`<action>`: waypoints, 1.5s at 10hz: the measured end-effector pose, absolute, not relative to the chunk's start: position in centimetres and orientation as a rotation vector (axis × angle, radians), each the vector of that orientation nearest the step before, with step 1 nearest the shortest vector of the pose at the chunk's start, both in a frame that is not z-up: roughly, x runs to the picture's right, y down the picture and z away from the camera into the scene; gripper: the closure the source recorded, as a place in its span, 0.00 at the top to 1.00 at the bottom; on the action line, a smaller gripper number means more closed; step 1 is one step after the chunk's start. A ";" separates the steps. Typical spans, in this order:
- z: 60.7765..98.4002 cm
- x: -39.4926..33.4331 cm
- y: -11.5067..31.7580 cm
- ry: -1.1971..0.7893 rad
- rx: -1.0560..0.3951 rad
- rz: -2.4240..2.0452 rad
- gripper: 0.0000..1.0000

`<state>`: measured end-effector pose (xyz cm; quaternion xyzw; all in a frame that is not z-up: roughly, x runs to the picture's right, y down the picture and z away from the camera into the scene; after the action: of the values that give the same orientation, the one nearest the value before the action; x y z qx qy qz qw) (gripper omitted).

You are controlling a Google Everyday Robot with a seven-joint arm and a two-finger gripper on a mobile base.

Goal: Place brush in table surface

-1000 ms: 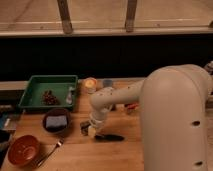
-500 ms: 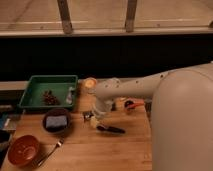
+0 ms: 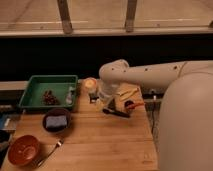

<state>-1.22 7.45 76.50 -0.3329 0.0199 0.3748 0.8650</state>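
Note:
My gripper hangs from the white arm over the back middle of the wooden table surface. It is shut on the brush, whose slim black handle sticks out to the right, over the wood. I cannot tell whether the brush touches the tabletop. The bristle end is hidden at the gripper.
A green tray with brown bits stands at the back left. A dark bowl with a blue sponge, a red-brown bowl and a fork lie at the front left. A small yellowish cup and yellow and orange items are beside the gripper.
The gripper has moved back and slightly right across the table, and the brush has moved with it. The arm has risen higher.

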 end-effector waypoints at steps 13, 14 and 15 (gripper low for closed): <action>75.7 -4.6 13.5 0.012 -0.837 0.708 0.00; 77.2 -6.0 16.6 0.039 -0.904 0.676 0.00; 77.8 -6.1 17.7 0.050 -0.930 0.673 0.00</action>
<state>-6.14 17.74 77.80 -0.4397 0.0235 0.3184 0.8395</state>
